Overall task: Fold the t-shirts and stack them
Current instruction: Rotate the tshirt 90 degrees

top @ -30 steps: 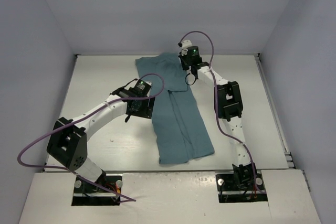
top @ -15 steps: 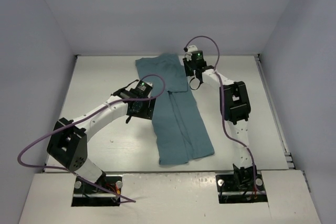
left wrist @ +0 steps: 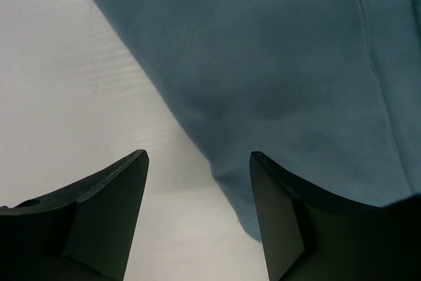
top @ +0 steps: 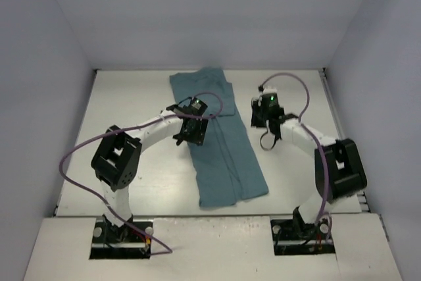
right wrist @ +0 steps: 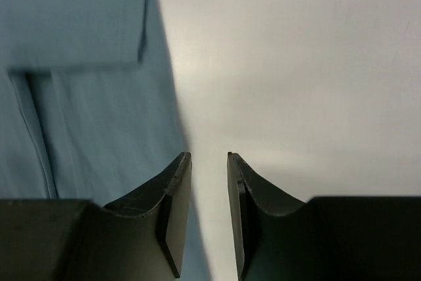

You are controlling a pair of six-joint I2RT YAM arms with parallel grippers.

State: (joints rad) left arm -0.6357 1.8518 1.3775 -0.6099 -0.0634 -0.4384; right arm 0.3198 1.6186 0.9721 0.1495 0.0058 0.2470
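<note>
The teal t-shirt lies flat on the white table, folded into a long narrow strip running from the far middle toward the near right. My left gripper hovers over the strip's left edge. In the left wrist view its jaws stand open and empty, with the t-shirt edge passing between them. My right gripper hangs over bare table just right of the strip. Its jaws are open by a narrow gap with nothing between them, and the t-shirt lies to their left.
Pale walls enclose the table on the left, far and right sides. Both arm bases sit at the near edge, and a purple cable loops from each arm. Bare table lies on both sides of the garment.
My right gripper has let go of the t-shirt's far right part, opened, and drawn back to the right and nearer. The left arm has swung right over the shirt's left edge.
</note>
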